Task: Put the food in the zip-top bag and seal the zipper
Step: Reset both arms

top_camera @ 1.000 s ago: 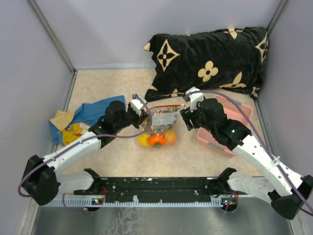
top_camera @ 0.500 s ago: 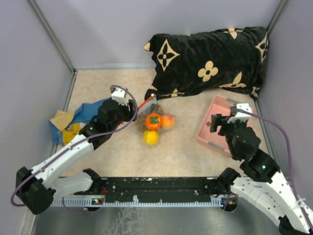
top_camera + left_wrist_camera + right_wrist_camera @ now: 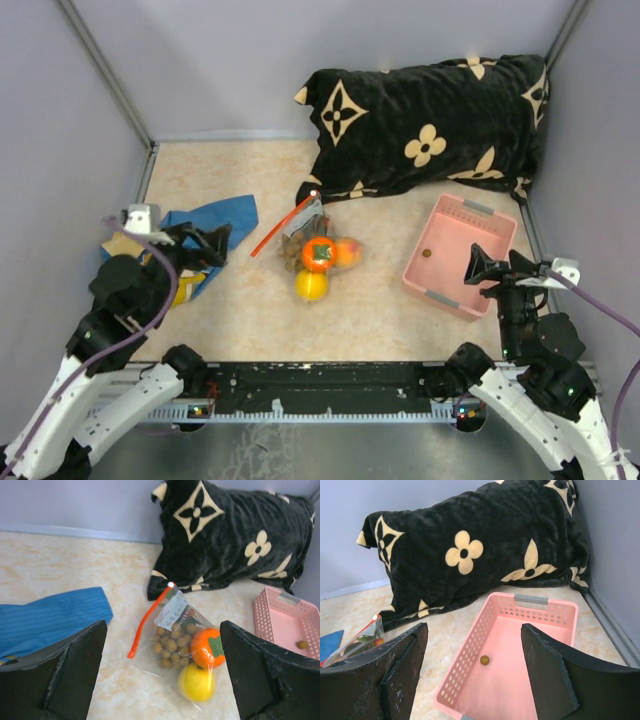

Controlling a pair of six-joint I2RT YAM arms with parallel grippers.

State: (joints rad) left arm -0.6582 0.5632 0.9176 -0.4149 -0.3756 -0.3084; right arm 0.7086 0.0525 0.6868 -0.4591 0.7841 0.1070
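Observation:
The zip-top bag lies flat on the table's middle, with nothing holding it. Inside it are a yellow lemon, an orange-red green-topped fruit, a peach and brown-tan berries. The zipper runs as one orange-red strip along the bag's far-left edge, its white slider end toward the pillow. My left gripper is open and empty, drawn back to the left of the bag, over the blue cloth. My right gripper stands open and empty near the pink basket.
One small brown berry lies alone in the pink basket at the right. A black pillow with cream flowers fills the far right corner. Blue cloth with a yellow thing lies at the left wall.
My left gripper has opened, let go of the bag and pulled back to the left. The right arm has withdrawn to the near right. The bag has come to rest on the table.

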